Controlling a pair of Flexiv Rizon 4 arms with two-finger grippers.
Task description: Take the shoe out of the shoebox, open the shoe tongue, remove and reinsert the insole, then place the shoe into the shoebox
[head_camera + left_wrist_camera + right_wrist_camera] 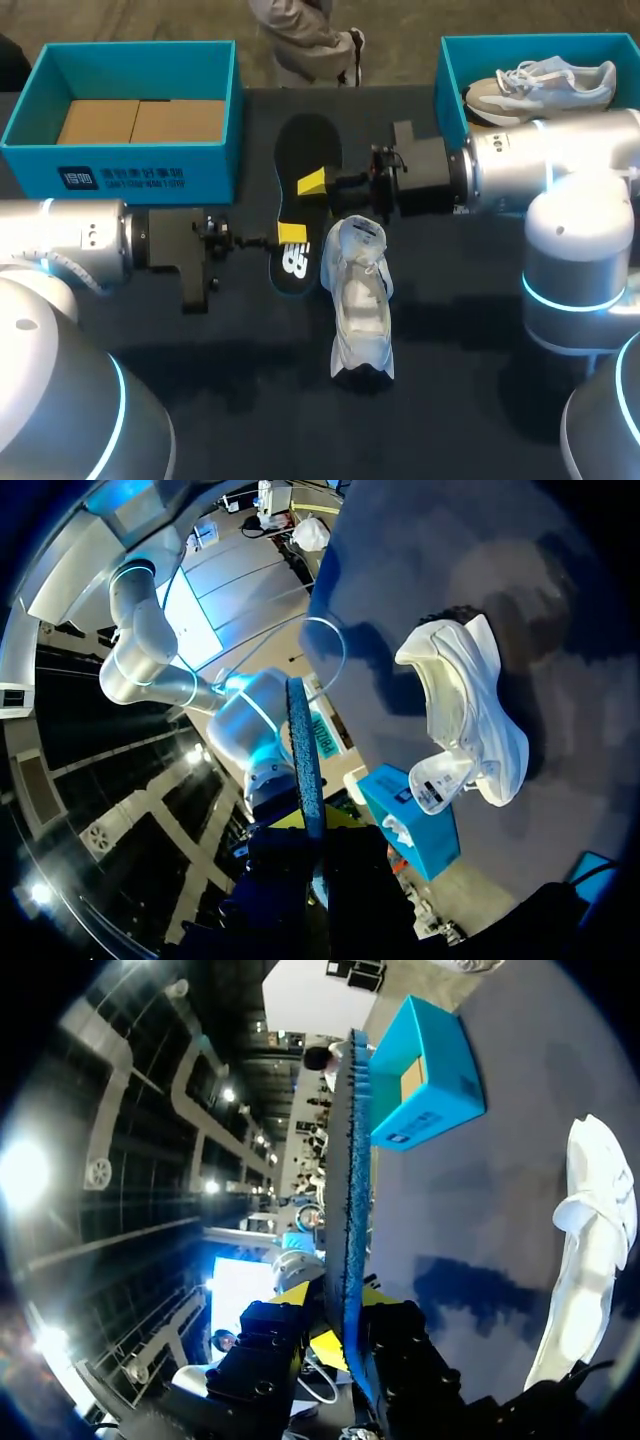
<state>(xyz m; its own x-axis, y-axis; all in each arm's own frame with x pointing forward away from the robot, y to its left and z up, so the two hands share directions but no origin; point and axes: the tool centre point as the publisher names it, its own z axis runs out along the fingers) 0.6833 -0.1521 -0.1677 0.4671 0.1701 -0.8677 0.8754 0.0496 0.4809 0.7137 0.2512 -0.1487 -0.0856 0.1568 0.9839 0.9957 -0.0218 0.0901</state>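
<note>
At frame centre, the left gripper (291, 234) and the right gripper (312, 183) each clamp the insole (308, 145), which is likely light, thin and floppy; edge pinches suit it.

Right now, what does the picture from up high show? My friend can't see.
The left gripper and right gripper both pinch one black insole beside a white shoe on the dark table. The left shoebox holds no shoe; the right shoebox holds a grey shoe.
</note>
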